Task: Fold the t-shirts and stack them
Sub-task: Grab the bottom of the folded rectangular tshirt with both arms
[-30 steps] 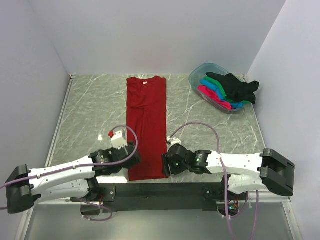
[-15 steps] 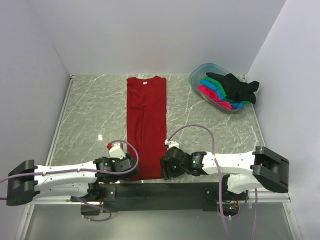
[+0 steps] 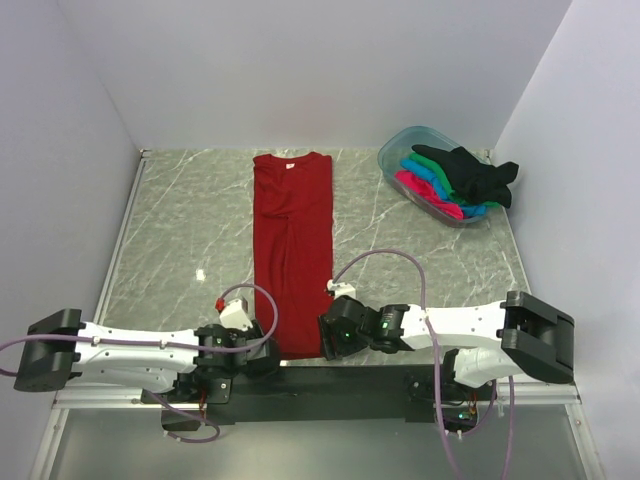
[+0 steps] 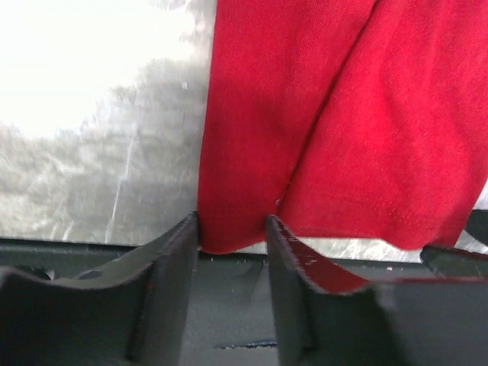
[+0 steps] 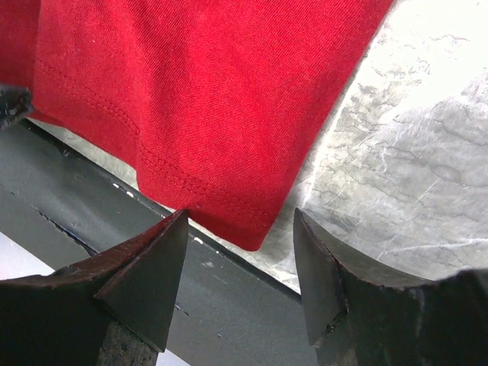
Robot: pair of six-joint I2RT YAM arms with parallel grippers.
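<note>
Hem-grab step: left end effector [image 4: 232,226] and right end effector [image 5: 240,218] open, empty, straddling dark red t-shirt [image 3: 290,240] near corners; next, likely pinch both together.

You have one dark red shirt [image 3: 292,240], plain, with a pale label at its far neck. Table [image 3: 180,230]: grey marble pattern, white veins. Tub [image 3: 390,150], far right: clear, bluish. In it you see a black shirt [image 3: 475,175] on top, then green shirt [image 3: 432,170], bright blue shirt [image 3: 425,180] and hot pink shirt [image 3: 442,207], all plain. Arms [image 3: 130,350]: white shells, black joints. Cables [image 3: 385,254]: purple.
</note>
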